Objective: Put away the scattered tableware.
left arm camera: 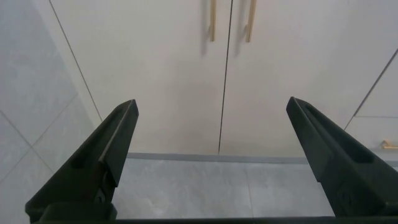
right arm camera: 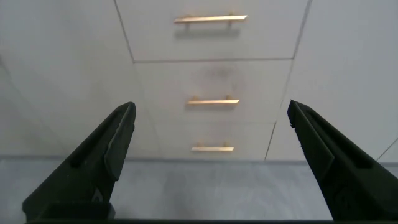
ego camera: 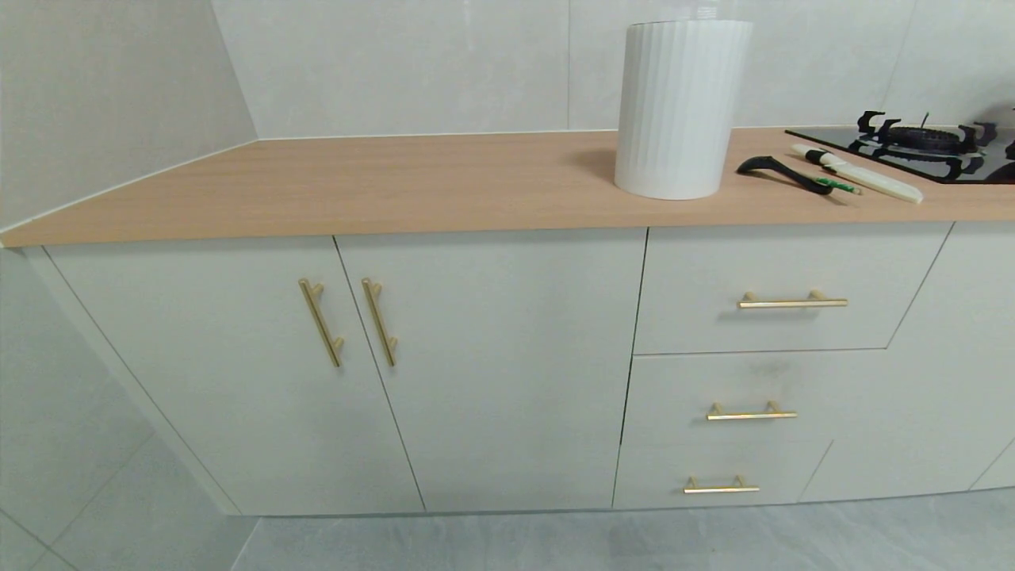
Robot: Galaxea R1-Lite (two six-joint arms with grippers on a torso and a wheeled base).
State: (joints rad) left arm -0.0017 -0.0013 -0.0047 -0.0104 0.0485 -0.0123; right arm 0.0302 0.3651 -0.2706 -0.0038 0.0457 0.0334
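I hold both arms low before the cupboard: left gripper (left arm camera: 211,104) and right gripper (right arm camera: 210,107) gape wide and carry nothing, ready, I judge, for a first pickup. Beyond stand two doors (ego camera: 198,357) and three drawers (ego camera: 793,270). Far right on the counter (ego camera: 396,182), a black scoop (ego camera: 781,170), a green stick (ego camera: 834,186) and a cream knife (ego camera: 860,178) lie loose beside one white jar (ego camera: 680,107), probably their holder.

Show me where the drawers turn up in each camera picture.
Head view: drawers under the counter, right of the doors.
Left wrist view: drawers at the frame's edge, beyond the doors; one handle tip shows.
Right wrist view: drawers centred, three handles showing.
Shared landmark: grey floor below them.
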